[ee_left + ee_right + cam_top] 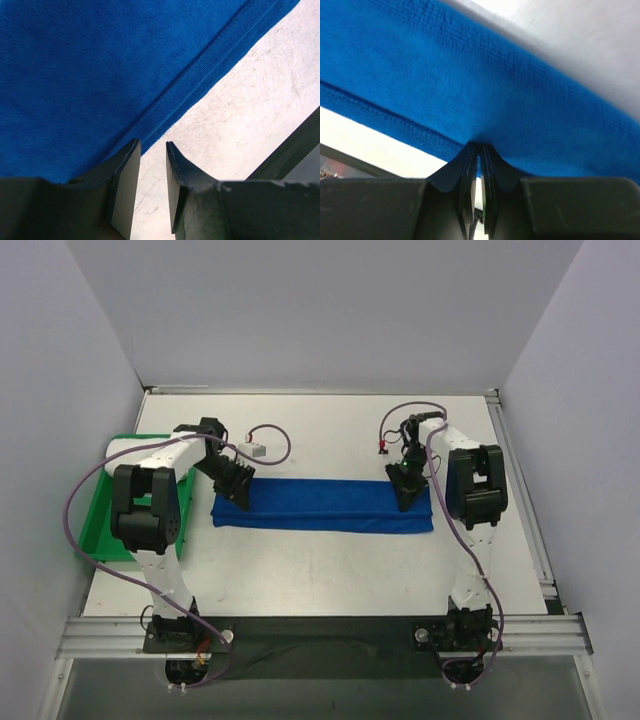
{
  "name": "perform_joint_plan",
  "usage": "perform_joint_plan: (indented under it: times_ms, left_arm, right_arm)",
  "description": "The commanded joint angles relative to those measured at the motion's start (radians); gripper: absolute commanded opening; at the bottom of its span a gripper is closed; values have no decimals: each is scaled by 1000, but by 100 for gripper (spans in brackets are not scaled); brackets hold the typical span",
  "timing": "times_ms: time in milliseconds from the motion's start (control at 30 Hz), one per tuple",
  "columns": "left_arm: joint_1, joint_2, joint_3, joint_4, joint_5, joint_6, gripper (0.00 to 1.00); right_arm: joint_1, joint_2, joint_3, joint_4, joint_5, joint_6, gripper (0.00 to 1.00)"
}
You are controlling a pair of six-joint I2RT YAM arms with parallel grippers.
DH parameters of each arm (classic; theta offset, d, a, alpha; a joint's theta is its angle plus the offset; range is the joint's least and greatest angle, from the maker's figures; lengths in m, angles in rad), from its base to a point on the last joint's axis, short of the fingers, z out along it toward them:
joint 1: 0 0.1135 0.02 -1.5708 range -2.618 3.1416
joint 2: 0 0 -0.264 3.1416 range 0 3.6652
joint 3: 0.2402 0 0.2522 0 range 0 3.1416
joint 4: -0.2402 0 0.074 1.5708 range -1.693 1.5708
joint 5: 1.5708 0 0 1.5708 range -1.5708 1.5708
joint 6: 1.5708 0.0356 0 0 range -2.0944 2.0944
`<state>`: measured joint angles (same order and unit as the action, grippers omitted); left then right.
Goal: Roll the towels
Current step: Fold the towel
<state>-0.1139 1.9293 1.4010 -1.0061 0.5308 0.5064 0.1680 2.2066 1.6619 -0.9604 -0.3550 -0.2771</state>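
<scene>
A white bench with a matt, faintly scuffed top fills the space between plain pale grey walls that close it in at the back and on both sides. A ribbed aluminium rail runs along the near edge, where the two arm bases are bolted. A flat green plastic tray lies at the bench's left edge, partly behind the left arm. A small white block on a thin looping cable is the left arm's wrist camera, mounted on the arm. The royal blue terry-cloth towel lies across the middle of the bench as a long, narrow, flat band running left to right. Its pile is short and soft, and a stitched hem follows the long edge. The left tool sits at the band's left end. In its wrist view the dark fingers stand a little apart with bare bench showing in the gap, and the hem lies just off the tip of one finger, not between them. The right tool is down on the right end. In its own view the tool is pressed together on the towel's hem, and the blue cloth puckers slightly where the tips meet it.
</scene>
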Motion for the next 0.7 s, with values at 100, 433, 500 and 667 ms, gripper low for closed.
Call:
perform_joint_plan:
  times_ms: [100,433,500,667]
  left_arm:
    - [-12,-33,-43,29,11,7,37]
    - [-50,-73,-88,37,29,-6,37]
    - [-62,-70,-82,37,31,-9,37]
    - [-78,-67,-48,38,66,-19,37]
  right_arm:
    - [13,-97,-94,-29,28,-13,13]
    - [31,-199,-191,-32,19,-33,18]
    - [41,-193,-209,-34,11,-36,19]
    - [71,-174,-286,-31,-1,-47,18]
